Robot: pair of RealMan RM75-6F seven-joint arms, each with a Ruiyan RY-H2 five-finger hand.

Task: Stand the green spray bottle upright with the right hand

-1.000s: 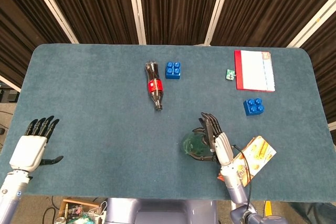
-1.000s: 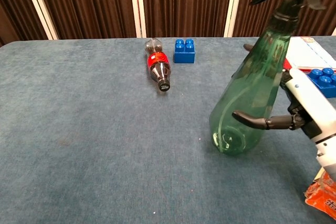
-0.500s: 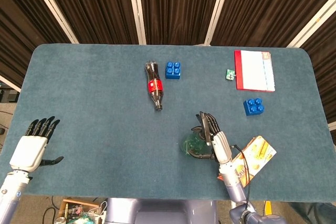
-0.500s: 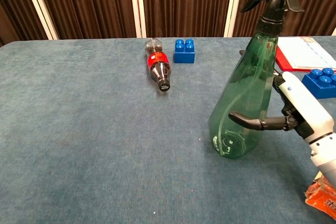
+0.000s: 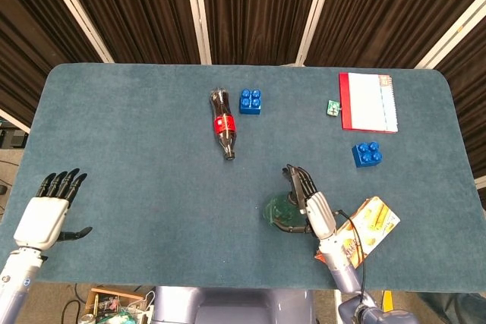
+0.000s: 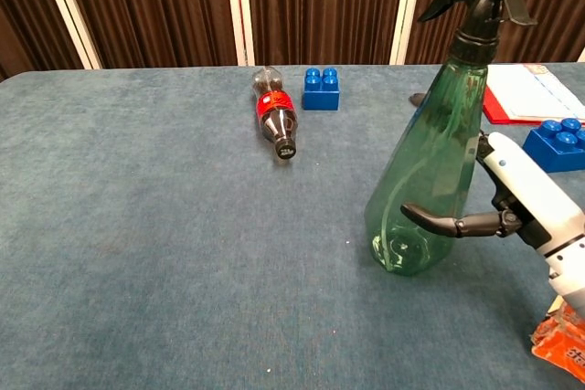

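The green spray bottle (image 6: 430,162) stands upright on the blue table, its black trigger head on top; from above the green spray bottle (image 5: 277,210) shows as a green round near the front edge. My right hand (image 6: 526,203) holds it from the right. The thumb lies across the lower front and the fingers reach behind the body. In the head view the right hand (image 5: 315,210) sits just right of the bottle. My left hand (image 5: 47,214) hovers over the front left corner, fingers apart, holding nothing.
A cola bottle (image 5: 223,124) lies on its side mid-table, with a blue brick (image 5: 250,101) beside it. A second blue brick (image 5: 367,154), a red notebook (image 5: 368,102) and a small green item (image 5: 333,107) lie at the right. A snack packet (image 5: 368,225) lies under my right wrist.
The spray bottle has swung from a rightward lean to upright. My right hand's fingers have straightened somewhat behind it. The left hand has not moved.
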